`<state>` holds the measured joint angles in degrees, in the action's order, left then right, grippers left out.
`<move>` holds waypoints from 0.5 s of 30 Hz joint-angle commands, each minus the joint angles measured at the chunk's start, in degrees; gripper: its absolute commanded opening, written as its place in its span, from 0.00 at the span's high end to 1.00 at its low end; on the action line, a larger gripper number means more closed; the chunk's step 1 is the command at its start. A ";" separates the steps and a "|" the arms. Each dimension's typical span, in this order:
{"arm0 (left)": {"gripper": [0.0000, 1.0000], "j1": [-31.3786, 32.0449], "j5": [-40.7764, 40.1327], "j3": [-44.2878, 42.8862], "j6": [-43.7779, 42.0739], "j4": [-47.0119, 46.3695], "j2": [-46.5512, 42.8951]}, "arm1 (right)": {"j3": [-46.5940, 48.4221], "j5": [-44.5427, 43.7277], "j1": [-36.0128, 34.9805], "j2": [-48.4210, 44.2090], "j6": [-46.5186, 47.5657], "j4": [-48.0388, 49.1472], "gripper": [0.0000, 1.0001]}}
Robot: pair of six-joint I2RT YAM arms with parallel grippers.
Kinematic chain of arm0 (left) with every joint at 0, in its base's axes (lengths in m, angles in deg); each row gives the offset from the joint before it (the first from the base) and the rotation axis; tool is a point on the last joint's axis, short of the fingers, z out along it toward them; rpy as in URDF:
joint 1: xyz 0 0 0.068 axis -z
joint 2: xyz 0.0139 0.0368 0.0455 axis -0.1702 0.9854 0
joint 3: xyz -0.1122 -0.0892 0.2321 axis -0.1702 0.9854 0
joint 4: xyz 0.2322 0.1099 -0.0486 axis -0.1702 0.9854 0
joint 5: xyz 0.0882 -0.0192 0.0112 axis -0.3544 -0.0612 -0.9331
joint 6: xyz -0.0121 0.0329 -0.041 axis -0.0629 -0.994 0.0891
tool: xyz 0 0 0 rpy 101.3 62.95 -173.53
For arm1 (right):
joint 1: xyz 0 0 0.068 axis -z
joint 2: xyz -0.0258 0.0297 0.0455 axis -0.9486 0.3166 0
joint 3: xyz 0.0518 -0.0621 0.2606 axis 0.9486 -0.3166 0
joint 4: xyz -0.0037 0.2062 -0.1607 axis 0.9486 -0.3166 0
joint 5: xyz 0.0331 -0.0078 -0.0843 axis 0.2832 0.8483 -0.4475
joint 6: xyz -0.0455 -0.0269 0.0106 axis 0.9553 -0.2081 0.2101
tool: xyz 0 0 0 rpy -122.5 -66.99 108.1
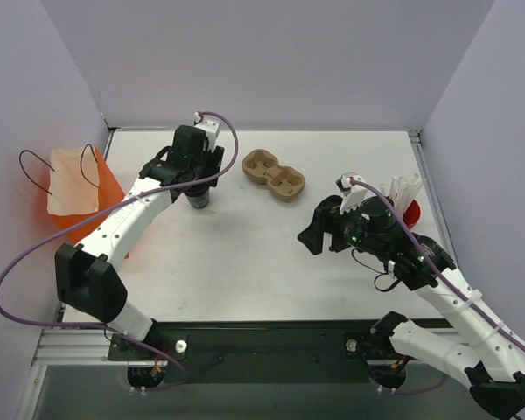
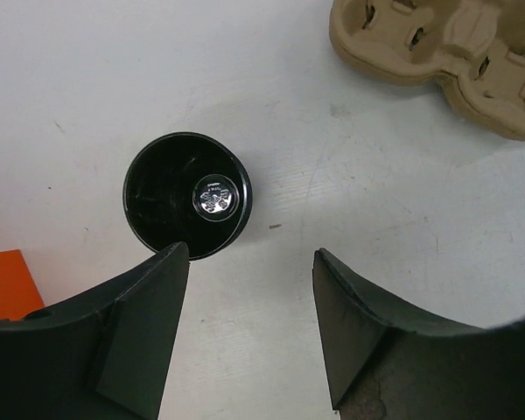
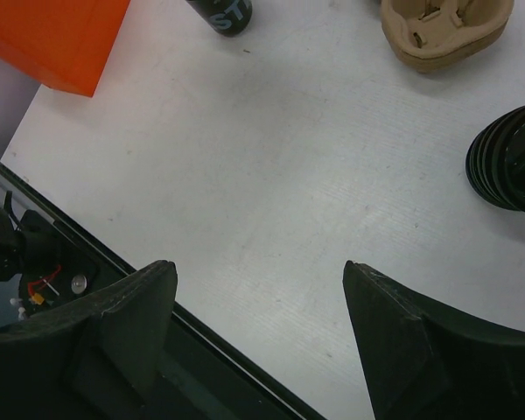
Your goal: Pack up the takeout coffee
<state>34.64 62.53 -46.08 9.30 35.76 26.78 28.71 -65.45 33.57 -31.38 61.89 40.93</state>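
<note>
Coffee cup [image 2: 188, 194] stands on the desk [image 2: 394, 227], lidless from what I see, just past my left claw [image 2: 249, 254]. Left claw and right claw [image 3: 258, 267] both gape, empty. The cup sits off-centre toward one finger, so I judge lowering now could clip its rim and tip it.

Light even, diffuse, came from overhead; white worktop [image 1: 245, 262] was bright, no harsh glare. Shadows under arms were soft, faint. In wrist views, left end effector [image 2: 249, 254] and right end effector [image 3: 258, 267] sat dark, soft-edged (too close for focus); worktop beyond was sharp. Small glint showed inside black cup [image 2: 157, 192].
</note>
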 commanded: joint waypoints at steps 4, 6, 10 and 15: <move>0.34 -2.34 6.26 -3.20 -1.42 -0.32 4.82 | -1.16 -0.15 -0.43 -2.43 1.59 0.16 0.22; 0.35 -3.39 6.71 -3.28 -1.25 -1.11 5.53 | -1.16 -0.15 -0.43 -2.43 1.86 0.16 0.22; 0.40 -3.57 7.50 -3.46 -1.95 -2.43 8.08 | -1.16 -0.24 -0.52 -2.43 2.12 0.07 0.22; 0.47 -3.66 7.33 -3.64 -2.65 -2.70 10.98 | -1.16 -0.15 -0.43 -1.99 2.65 0.16 0.23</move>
<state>31.01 68.80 -46.73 8.15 35.74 36.09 27.74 -65.48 33.57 -33.34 63.33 40.73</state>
